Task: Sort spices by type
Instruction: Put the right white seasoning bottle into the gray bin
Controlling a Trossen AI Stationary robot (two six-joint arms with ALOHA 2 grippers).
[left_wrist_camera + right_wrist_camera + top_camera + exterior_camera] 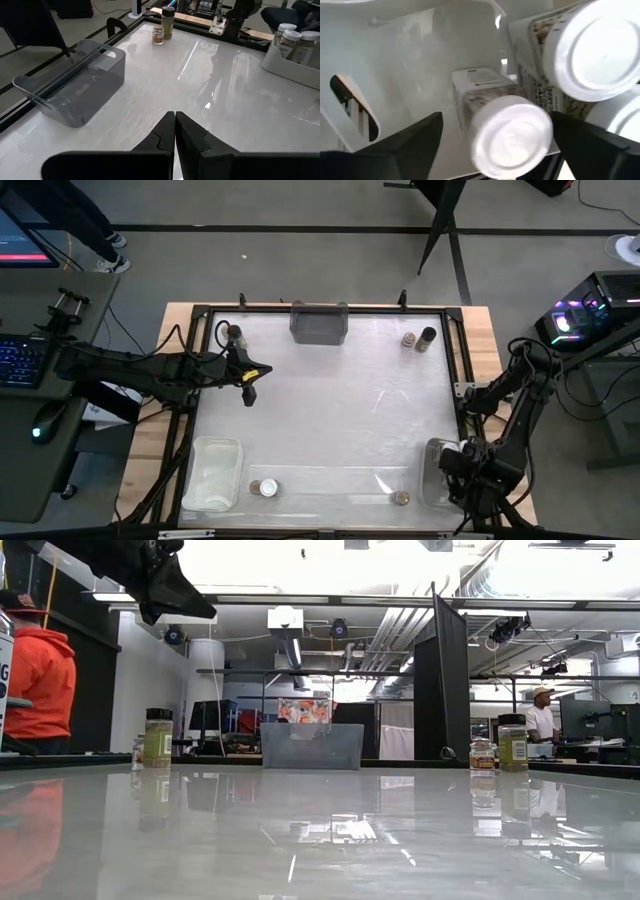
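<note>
My right gripper [496, 120] is open and points down into a clear bin [432, 470] at the table's near right. Its fingers stand on either side of a white-lidded spice jar [512, 135] that leans in the bin; no touch shows. Beside it in the bin stands another white-lidded jar [597, 50]. My left gripper [250, 392] hovers shut above the table's far left part, holding nothing. Two jars [408, 340] [428, 338] stand at the far right and two [235, 335] at the far left. Near the front edge are two more [262, 488] [400, 498].
A grey bin [318, 322] stands at the middle of the far edge. A second clear bin [212, 472] sits at the near left. A dark frame [455, 360] borders the white tabletop. People show in the room beyond the table.
</note>
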